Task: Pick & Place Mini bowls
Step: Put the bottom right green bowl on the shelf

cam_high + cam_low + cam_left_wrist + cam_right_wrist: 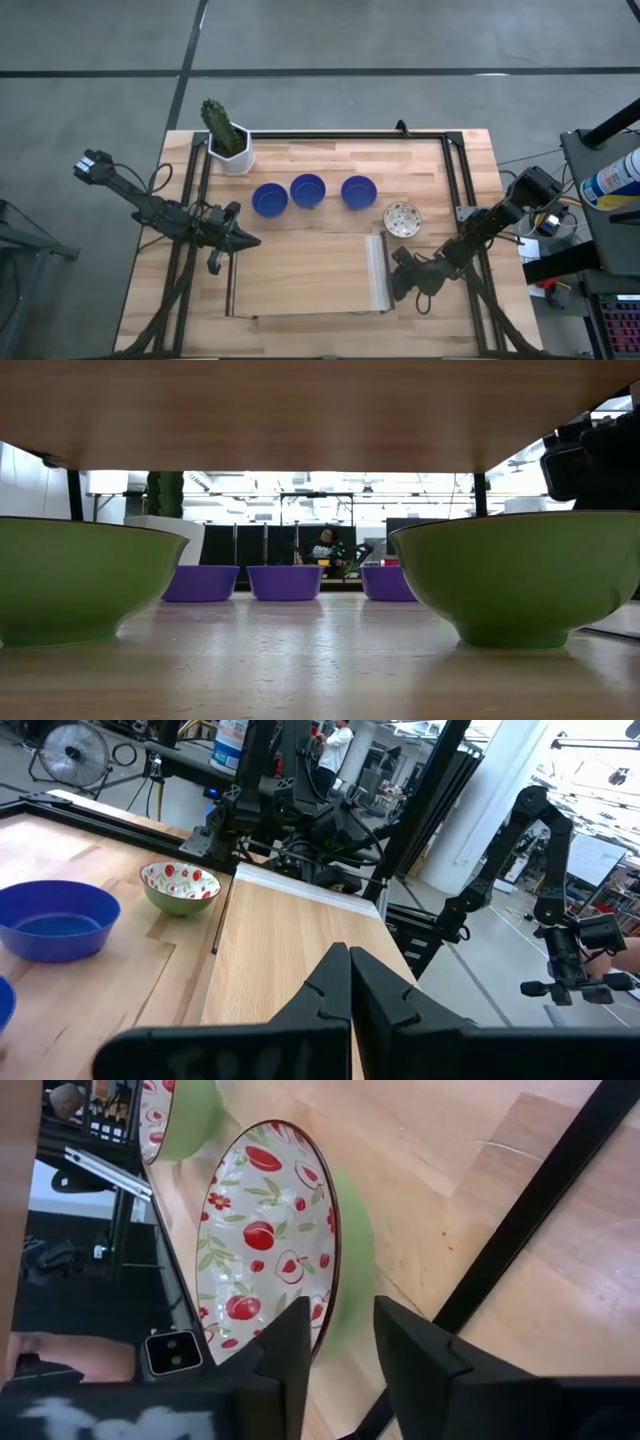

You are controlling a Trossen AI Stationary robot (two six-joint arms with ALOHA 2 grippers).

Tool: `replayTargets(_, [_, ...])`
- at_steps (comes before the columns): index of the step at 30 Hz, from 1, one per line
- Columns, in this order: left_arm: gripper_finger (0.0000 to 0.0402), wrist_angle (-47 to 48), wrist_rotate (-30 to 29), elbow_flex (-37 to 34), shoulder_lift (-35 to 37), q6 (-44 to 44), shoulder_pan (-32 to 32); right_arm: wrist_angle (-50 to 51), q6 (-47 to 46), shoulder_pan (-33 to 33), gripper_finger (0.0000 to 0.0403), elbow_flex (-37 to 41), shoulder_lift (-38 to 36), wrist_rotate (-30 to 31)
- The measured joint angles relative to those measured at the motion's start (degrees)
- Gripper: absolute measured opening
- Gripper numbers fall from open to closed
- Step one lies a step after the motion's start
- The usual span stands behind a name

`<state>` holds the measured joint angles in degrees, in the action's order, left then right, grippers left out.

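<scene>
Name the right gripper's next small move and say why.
Probably close the right gripper fully on the patterned bowl. Its fingers stand either side of the bowl's rim, with gaps showing, so the grip does not look firm yet. Lifting should come only after that. The left gripper waits, shut.

High cam straight down, low cam table-level — both share blue bowls point(307, 190).

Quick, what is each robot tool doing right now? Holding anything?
Left tool: shut, holding nothing, over the wooden board.
Right tool: fingers on either side of a patterned mini bowl's rim; cannot tell if it grips yet.
</scene>
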<state>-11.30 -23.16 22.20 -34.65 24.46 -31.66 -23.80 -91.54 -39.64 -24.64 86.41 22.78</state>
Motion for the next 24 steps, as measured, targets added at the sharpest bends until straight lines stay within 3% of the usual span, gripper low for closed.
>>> replayTargets(9, [0.0000,0.4,0.0,0.0,0.0,0.0,0.0,1.5,-1.0,0.0,0.0015,0.0,0.0,-0.4])
replayTargets(24, [0.0000,0.4,0.0,0.0,0.0,-0.1,0.0,4.5,-1.0,-0.1,0.0009,0.1,-3.2,1.1])
